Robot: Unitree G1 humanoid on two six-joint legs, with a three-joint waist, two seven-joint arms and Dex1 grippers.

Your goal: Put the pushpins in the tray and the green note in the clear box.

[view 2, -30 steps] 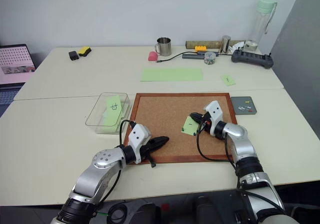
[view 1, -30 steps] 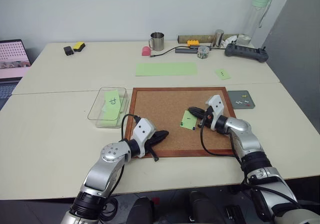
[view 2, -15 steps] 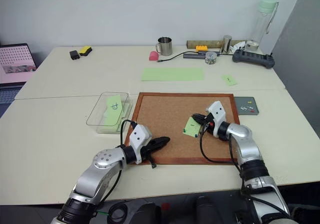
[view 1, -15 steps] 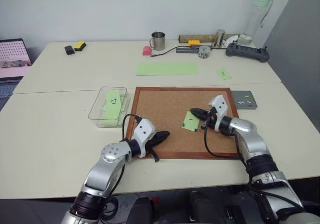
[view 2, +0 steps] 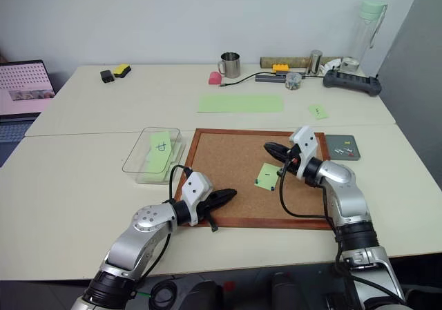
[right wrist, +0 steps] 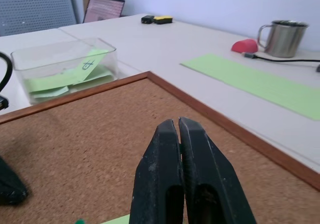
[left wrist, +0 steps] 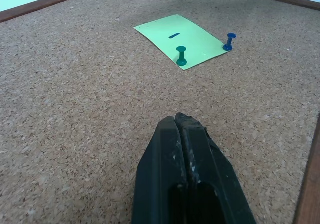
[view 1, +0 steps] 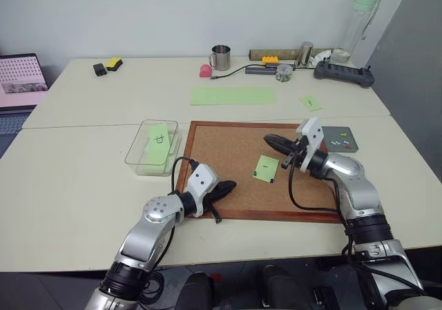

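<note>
Since a second ago we see the right gripper (view 1: 271,140) lifted off the green note (view 1: 266,168); the note dropped back flat on the board. Its two black fingers are pressed together, nothing between them, hovering above the cork board (view 1: 228,144) just past the note's far edge. Left gripper (view 1: 226,186) unchanged, fingers also clenched on nothing, low over the board's near-left corner, pointing toward the note but well apart from it.

Note is a small pale green paper square with a short dark dash, lying flat on the grainy brown cork, held by two pushpins (left wrist: 181,56) with small dark plastic heads, one at a corner and one near an edge. Board has a reddish wood frame.

Clear box (view 1: 136,149), see-through plastic with rounded corners, sits just left of the board, green notes inside. Tray (view 1: 345,145), flat dark grey square, sits right of the board beside the right wrist, small pins in it.
</note>
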